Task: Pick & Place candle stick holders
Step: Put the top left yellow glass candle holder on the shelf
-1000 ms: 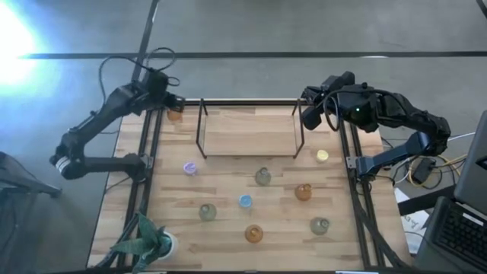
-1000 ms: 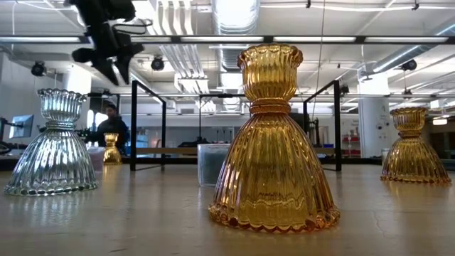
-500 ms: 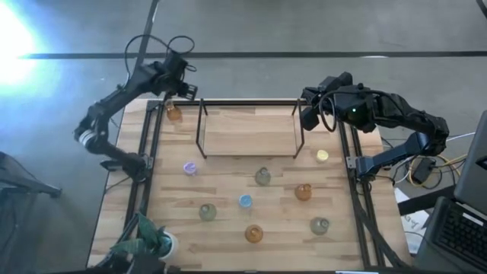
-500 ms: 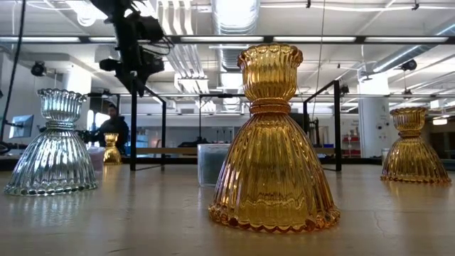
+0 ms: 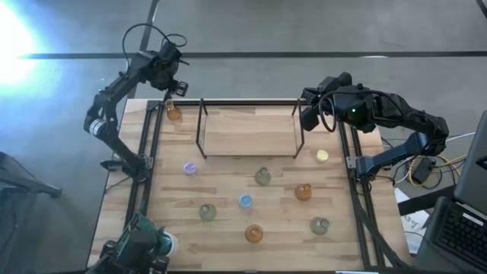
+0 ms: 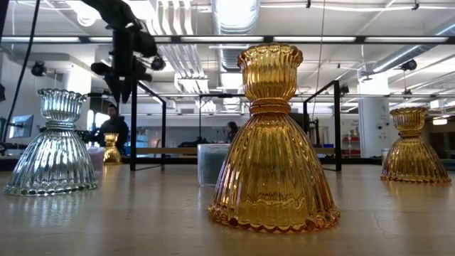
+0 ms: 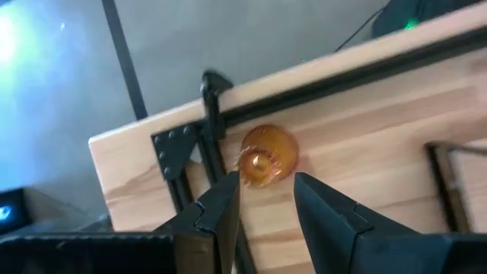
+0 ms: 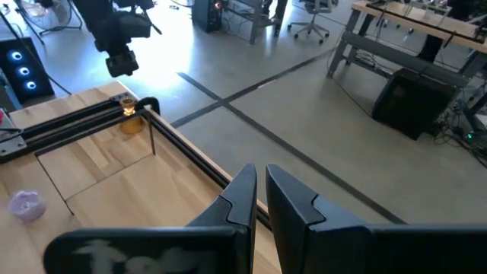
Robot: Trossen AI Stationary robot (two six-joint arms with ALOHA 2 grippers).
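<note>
Above the far left corner of the table [image 5: 228,133], my left gripper [image 5: 174,86] hangs in the air with its fingers part open and nothing between them. Straight below it, on the wood just inside the black frame [image 5: 156,129], stands the amber holder [image 5: 174,114], upright and free of my fingers; my left wrist view shows it from above, framed by the gap of my fingers [image 7: 221,209], close against the corner bracket. I judge that this holder is still to be picked and that I am coming down to pick it.

Eight more holders stand nearer the front than the wire rack [image 5: 249,125], which is the landmark I steer by. The purple holder [image 5: 190,168] sits just in front of the rack's left leg, the yellow holder [image 5: 323,155] beside its right leg, the grey-green holder [image 5: 262,176] in front of its middle. Farther forward are a second amber holder [image 5: 303,192], a blue holder [image 5: 245,201], a clear greenish holder [image 5: 207,211], another amber holder [image 5: 253,233] and one more greenish holder [image 5: 319,225].

My right gripper [image 5: 310,116] waits at the rack's right end with its fingers closed and empty.

Next, I think, my left arm must spread its fingers and come down over the amber holder, the nearest one. The glass is ribbed and smooth, so the grip should be square on the neck.
</note>
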